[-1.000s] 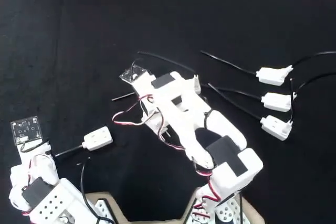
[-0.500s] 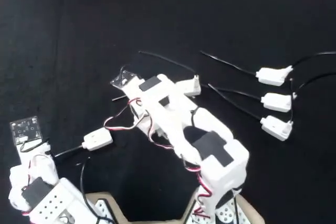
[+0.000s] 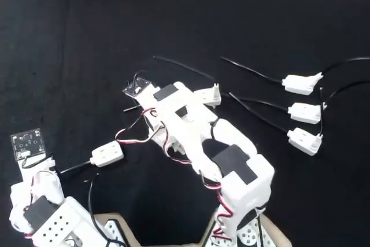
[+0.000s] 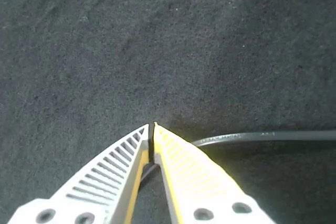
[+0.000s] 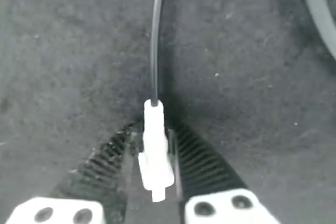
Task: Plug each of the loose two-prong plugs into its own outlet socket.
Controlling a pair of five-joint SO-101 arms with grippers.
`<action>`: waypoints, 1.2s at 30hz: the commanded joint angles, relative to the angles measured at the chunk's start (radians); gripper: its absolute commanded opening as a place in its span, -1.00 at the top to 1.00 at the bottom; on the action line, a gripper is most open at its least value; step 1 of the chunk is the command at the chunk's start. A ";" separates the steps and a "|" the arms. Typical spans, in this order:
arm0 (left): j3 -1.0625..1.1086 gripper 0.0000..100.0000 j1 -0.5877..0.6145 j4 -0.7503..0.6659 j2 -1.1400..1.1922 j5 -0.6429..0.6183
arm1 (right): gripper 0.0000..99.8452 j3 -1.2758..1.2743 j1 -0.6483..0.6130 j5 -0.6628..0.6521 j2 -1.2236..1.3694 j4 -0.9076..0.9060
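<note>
Lettering is slim pickings on my feed: the thin black cable [image 4: 252,137] in the left wrist view carries a faint pale line of print, too small for me to read. The small dark circuit board [image 3: 28,142] on the left arm's wrist shows just tiny pale specks.

I'll place everything off the lone white outlet socket block [image 3: 107,153] in the high view. The board sits to its left. The socket's own black cord [image 3: 75,166] runs off its left end, down toward the left arm's white base [image 3: 52,224]. My left gripper [image 4: 152,127] is pinched closed, its pale ribbed fingers meeting at the tips over the black cloth tabletop [image 4: 105,40], with that printed cable just beside them.

Right of the socket, the white right arm [image 3: 193,122] sprawls across the middle with red-and-white servo wires [image 3: 130,134] looping off it, and it blocks my look at whatever's underneath. My right gripper [image 5: 152,129] is clamped on a small white two-prong plug [image 5: 155,150], whose black cord runs straight out past the fingertips. Can't tell which way the prongs face.

Far right of the socket, well apart, three more white socket blocks [image 3: 304,111] lie in a column, each with black cords off both ends.
</note>
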State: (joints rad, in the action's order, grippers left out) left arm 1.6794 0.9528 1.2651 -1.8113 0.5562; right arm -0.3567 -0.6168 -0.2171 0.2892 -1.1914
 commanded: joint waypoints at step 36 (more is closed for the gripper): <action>0.004 0.92 0.010 -0.008 -0.012 -0.003 | 0.92 0.661 -0.043 -0.094 0.464 -0.552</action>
State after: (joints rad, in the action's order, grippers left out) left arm 1.6794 0.9544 1.2651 -1.8113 0.5562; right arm 0.2923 -0.6444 -0.3092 0.7772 -1.7223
